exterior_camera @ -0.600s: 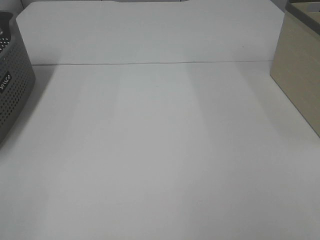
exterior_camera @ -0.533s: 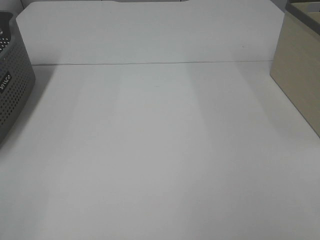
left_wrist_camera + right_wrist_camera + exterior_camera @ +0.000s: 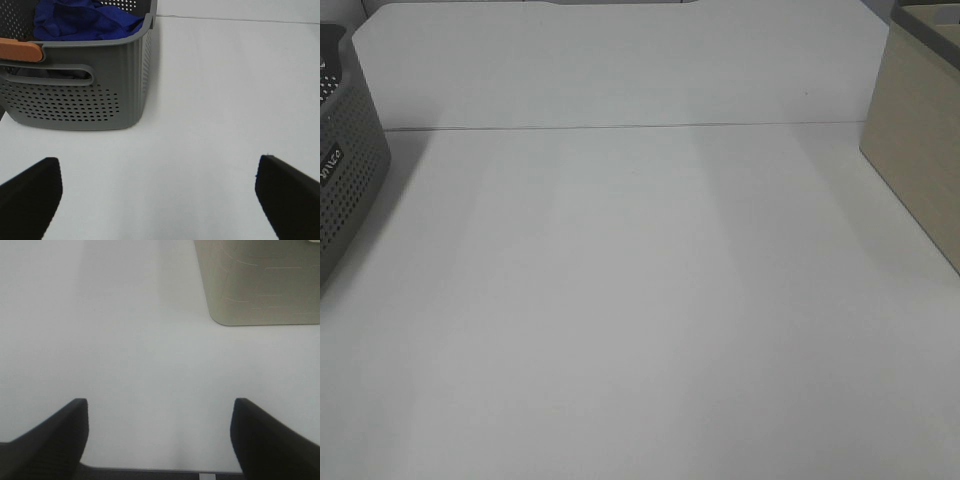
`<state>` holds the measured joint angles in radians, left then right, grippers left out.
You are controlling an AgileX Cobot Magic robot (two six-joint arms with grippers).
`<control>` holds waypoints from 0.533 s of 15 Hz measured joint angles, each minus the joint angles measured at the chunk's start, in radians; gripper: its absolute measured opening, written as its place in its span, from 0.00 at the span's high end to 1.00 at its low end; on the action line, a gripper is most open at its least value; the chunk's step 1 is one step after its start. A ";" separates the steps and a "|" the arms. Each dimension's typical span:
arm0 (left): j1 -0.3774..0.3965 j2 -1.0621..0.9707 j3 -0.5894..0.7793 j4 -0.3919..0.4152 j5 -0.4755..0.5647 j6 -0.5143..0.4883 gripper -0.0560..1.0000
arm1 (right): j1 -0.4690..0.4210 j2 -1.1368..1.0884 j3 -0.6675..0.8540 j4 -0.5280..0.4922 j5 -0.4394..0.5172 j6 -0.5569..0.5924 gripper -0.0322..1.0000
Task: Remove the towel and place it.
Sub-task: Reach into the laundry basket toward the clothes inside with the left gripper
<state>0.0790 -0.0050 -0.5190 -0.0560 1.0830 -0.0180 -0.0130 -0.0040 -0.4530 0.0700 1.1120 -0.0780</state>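
The royal-blue towel [image 3: 82, 21] lies bunched inside a grey perforated basket [image 3: 80, 95], seen in the left wrist view. My left gripper [image 3: 160, 197] hovers over the white table some way short of the basket, jaws wide open with nothing between them. My right gripper [image 3: 159, 435] is open too, above bare table, empty, with a beige box [image 3: 260, 280] ahead of it. Neither gripper appears in the exterior high view, where the towel is hidden.
The grey basket [image 3: 345, 170] stands at the table's left edge, with an orange handle [image 3: 20, 50] on its rim. The beige box [image 3: 915, 130] stands at the right edge. A seam line [image 3: 620, 127] crosses the white table at the back.
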 joint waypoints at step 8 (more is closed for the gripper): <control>0.000 0.000 0.000 0.000 0.000 0.000 0.01 | 0.000 0.000 0.000 0.000 0.000 0.000 0.26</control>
<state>0.0790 -0.0050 -0.5190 -0.0560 1.0830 -0.0180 -0.0130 -0.0040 -0.4530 0.0700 1.1120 -0.0780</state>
